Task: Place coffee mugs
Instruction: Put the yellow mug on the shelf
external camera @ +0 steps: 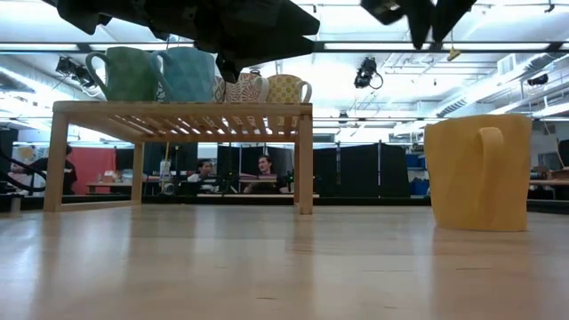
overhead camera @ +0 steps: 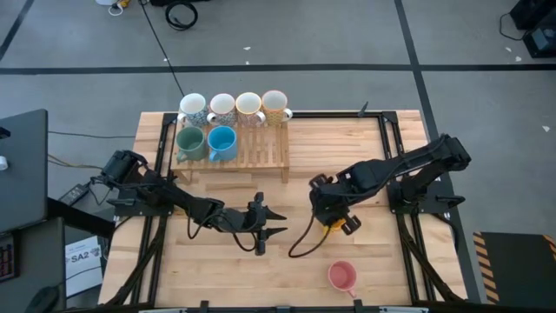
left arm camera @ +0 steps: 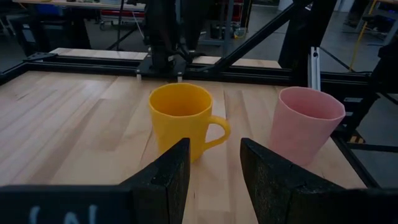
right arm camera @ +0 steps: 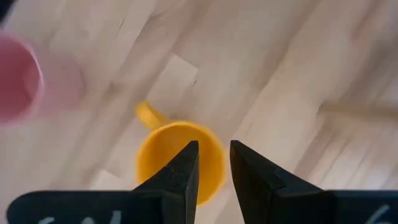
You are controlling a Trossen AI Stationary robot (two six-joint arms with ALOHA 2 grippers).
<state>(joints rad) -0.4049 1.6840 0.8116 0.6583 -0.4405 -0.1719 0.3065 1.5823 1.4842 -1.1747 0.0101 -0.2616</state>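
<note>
An orange mug [overhead camera: 333,226] [external camera: 478,173] stands upright on its base on the wooden table. My right gripper [overhead camera: 334,214] [right arm camera: 214,146] hangs above it, pointing steeply down, open, with nothing between its fingers. A pink mug [overhead camera: 342,276] [left arm camera: 305,124] stands upright nearer the table's front edge. My left gripper [overhead camera: 280,222] [left arm camera: 214,146] hovers open left of the orange mug, pointing at it and holding nothing. On the slatted wooden rack [overhead camera: 261,155] stand a green mug [overhead camera: 190,142], a blue mug [overhead camera: 221,142] and several pale patterned mugs [overhead camera: 249,106].
Black frame rails [overhead camera: 387,148] run along the table's sides and far edge. The rack's front right part is bare slats. Bare tabletop lies between the rack and the two loose mugs. A cable [overhead camera: 300,243] loops from my right arm near the orange mug. People sit in the room behind.
</note>
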